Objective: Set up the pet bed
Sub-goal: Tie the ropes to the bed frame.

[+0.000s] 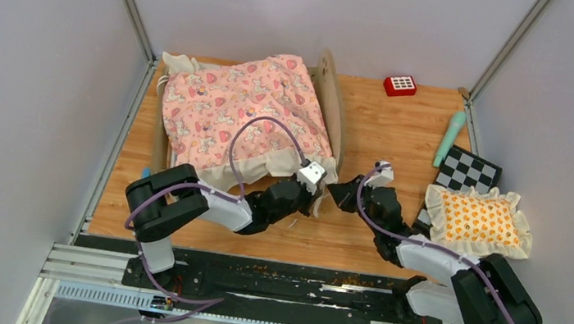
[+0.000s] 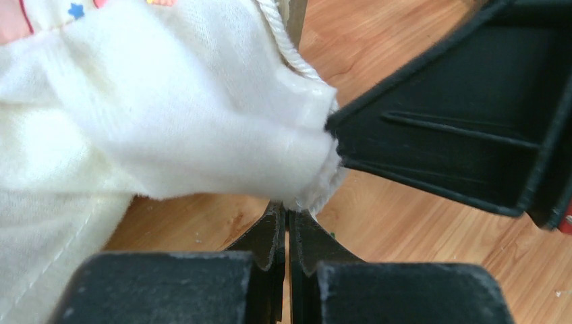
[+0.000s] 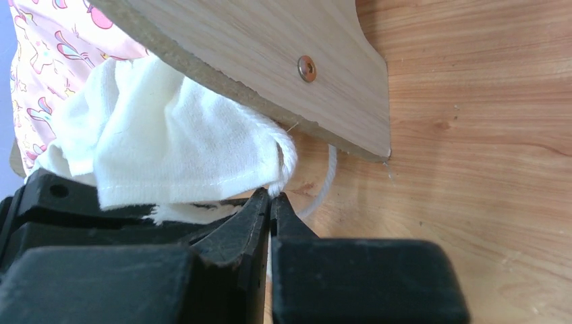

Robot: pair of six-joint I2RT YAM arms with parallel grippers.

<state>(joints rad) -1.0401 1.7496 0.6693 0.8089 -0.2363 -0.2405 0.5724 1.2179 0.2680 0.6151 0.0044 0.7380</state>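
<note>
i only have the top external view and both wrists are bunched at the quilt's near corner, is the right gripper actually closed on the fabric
observer: the right wrist view shows the right gripper with jaws together, the quilt's white corner bunched into its tips
operator: and the left one
observer: left gripper is shut too, tips right under the same white hem, but whether it pinches cloth i cannot tell
operator: anything loose there
observer: a white cord loops out of that corner onto the table, just below the headboard's edge
</note>
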